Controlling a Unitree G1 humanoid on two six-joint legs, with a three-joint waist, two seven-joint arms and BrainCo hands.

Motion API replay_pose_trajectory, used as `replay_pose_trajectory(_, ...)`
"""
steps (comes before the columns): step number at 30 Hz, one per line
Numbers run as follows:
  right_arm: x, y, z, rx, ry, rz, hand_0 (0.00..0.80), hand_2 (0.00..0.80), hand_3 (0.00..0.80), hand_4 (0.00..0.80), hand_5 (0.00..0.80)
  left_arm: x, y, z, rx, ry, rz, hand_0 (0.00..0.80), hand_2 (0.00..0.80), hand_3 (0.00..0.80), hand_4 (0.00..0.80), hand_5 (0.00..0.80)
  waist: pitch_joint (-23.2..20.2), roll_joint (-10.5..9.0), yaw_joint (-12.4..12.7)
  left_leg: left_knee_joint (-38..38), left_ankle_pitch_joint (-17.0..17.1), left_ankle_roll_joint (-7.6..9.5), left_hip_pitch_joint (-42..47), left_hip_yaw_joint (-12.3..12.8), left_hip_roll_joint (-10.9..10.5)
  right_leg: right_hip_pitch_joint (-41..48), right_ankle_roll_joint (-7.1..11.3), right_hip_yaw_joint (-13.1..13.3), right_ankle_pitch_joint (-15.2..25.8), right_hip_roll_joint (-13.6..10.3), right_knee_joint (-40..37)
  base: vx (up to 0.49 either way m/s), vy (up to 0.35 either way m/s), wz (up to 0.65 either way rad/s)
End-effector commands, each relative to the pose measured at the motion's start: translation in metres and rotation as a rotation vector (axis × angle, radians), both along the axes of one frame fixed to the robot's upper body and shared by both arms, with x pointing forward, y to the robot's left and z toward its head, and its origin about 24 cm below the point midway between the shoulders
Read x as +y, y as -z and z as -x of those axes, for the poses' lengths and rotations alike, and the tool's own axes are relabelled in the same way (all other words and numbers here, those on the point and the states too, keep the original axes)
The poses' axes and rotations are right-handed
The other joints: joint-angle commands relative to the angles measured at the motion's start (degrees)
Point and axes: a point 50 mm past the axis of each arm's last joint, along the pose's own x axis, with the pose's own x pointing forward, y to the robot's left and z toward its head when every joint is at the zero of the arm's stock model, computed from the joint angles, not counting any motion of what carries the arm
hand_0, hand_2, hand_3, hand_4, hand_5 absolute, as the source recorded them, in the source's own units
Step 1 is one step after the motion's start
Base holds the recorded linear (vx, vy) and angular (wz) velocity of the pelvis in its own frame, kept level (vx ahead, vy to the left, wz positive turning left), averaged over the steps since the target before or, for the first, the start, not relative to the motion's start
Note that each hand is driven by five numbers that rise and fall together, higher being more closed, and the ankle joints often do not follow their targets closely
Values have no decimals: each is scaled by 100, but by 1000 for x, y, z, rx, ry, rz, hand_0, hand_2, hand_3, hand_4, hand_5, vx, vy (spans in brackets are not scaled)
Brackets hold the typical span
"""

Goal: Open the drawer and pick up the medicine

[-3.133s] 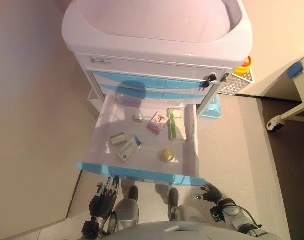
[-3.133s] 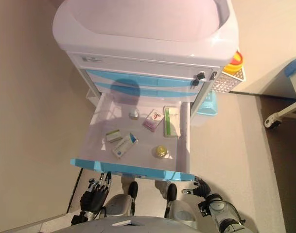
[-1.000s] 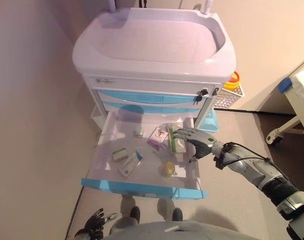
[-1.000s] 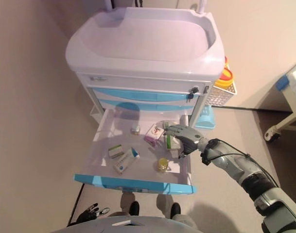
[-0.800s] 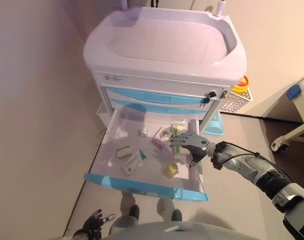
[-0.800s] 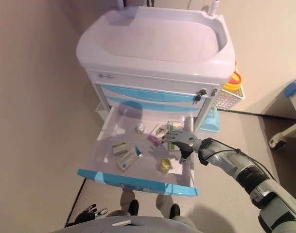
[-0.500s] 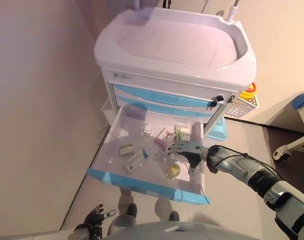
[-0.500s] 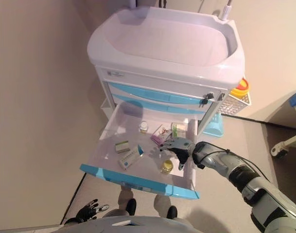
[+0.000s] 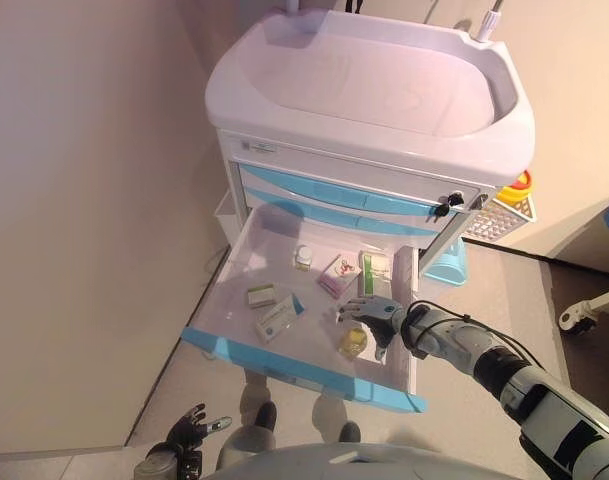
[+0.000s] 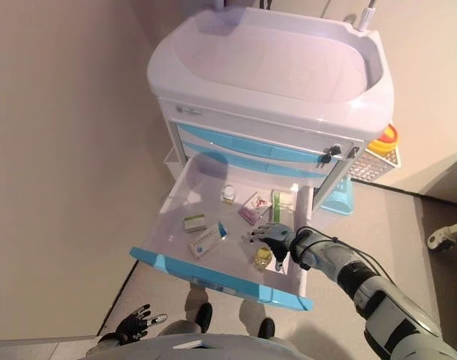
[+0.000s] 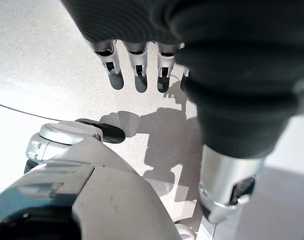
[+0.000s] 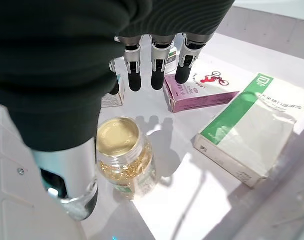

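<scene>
Clear amber-filled bottle with a pale gold cap stands upright on the white floor of the open drawer, toward its right front corner; this looks the likeliest medicine to take. Right hand hovers directly over it, fingers straight and spread, thumb apart on the other side, nothing held; no contact visible in the wrist view. From the bottle in the head view: purple-and-white box at about 11 o'clock, green-and-white box at about 1 o'clock, blue-and-white box at about 9 o'clock, a smaller green-labelled box beyond it, a small white-capped vial near the drawer's back. Judgement: bottle is small, light, rigid, its wall smooth and probably slippery, and it tips easily if nudged from one side. Best hold is around the body just below the cap, thumb opposing fingers, closing evenly. Left hand hangs low, away from the cart, fingers relaxed, empty.
</scene>
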Motion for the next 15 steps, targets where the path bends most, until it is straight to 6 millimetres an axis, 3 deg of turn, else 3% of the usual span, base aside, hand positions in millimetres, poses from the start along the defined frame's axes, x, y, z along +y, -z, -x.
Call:
replay_pose_trajectory(1,4,-3,-7,-98,-24,7,0,0,0,0,0,-2,-4,-22,-37,83,-16,0,0,0,0,0,18,-47,142,19,-312,245,-112,127,-304,-114,184,-8,-121,-173,381,0,0,0)
replay_pose_trajectory(15,5,4,-6,-109,-7,19,0,0,0,0,0,-3,-4,-22,-39,96,-17,0,0,0,0,0,28,-23,182,17,-312,267,-114,85,-324,-107,188,-21,-108,-187,360,0,0,0)
